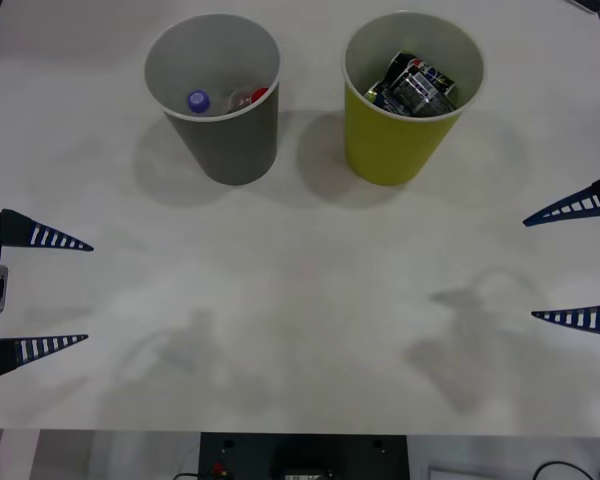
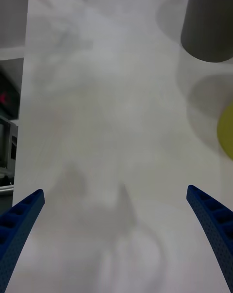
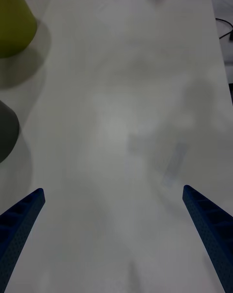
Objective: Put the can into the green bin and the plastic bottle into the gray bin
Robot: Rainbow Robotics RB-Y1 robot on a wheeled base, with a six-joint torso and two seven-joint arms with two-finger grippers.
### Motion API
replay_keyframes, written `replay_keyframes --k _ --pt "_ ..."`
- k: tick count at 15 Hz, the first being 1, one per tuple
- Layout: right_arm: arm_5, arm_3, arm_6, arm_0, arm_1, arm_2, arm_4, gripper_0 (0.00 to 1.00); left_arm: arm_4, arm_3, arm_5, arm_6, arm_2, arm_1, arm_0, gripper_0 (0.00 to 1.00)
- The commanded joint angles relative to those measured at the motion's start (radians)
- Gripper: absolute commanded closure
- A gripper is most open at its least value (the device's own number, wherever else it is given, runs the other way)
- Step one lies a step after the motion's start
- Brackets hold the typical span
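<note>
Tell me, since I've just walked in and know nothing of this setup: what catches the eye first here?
Two tapered cup-shaped bins stand side by side at the table's far end: the yellow-green bin holding crushed dark cans, and the dark gray bin holding a small red-capped plastic bottle beside a purple-blue-capped one. The open left gripper and right gripper wait at the table's sides.

You've got the gray bin [image 1: 220,100] upper left of centre, plastic bottle [image 1: 248,98] inside; green bin [image 1: 405,100] just right of it, cans [image 1: 415,85] inside. Both on the table [image 1: 300,320].
</note>
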State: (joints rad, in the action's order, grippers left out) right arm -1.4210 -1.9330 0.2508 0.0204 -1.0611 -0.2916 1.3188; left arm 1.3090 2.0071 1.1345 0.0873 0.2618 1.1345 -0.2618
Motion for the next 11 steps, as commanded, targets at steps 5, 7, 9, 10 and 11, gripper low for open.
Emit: replay_keyframes --k 5,7,9,10,11 --pt "-0.006 0.026 -0.091 0.05 0.033 -0.004 0.01 0.0 0.0 0.0 0.0 0.0 0.0 0.0 0.0 0.02" --pt "-0.006 0.026 -0.1 0.055 0.039 -0.008 0.023 0.0 0.0 0.0 0.0 0.0 0.0 0.0 0.0 0.02" --pt "-0.006 0.026 -0.102 0.053 0.038 -0.008 0.023 0.0 0.0 0.0 0.0 0.0 0.0 0.0 0.0 0.02" --pt "-0.006 0.026 -0.102 0.053 0.038 -0.008 0.023 0.0 0.0 0.0 0.0 0.0 0.0 0.0 0.0 0.02" --pt "-0.006 0.026 -0.102 0.053 0.038 -0.008 0.023 0.0 0.0 0.0 0.0 0.0 0.0 0.0 0.0 0.02"
